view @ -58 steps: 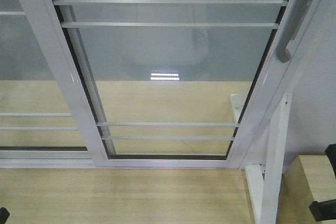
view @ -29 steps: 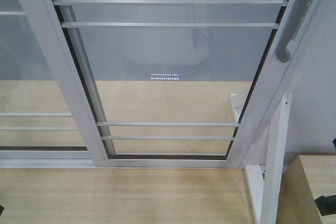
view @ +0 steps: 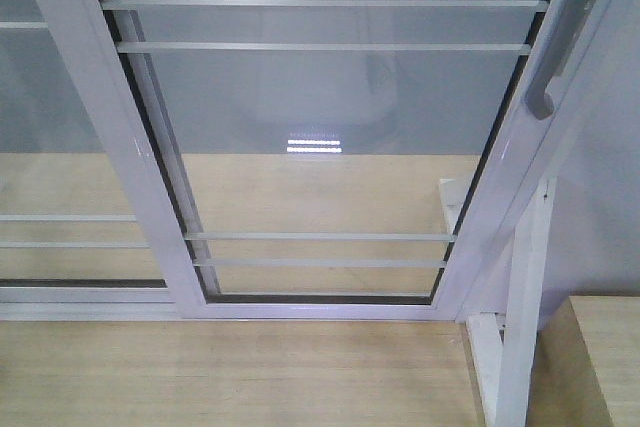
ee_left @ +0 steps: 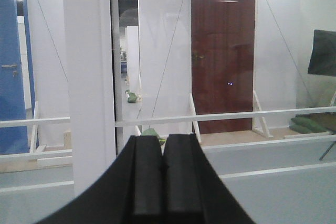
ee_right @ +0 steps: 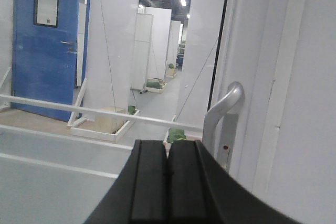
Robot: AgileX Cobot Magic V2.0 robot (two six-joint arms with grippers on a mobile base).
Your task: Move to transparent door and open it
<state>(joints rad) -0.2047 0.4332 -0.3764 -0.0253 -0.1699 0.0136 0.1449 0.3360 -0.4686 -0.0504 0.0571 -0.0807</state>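
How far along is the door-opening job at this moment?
Done: the approach. The transparent door fills the front view, and its handle sits close ahead of the right hand. In hand: the reach for the handle. Both hands are shut and touch nothing, and the left hand faces the glass. Left: grasping the handle and sliding the door, which looks closed.

Left tool (ee_left: 163, 148) and right tool (ee_right: 168, 150) each hold their fingers pressed together.
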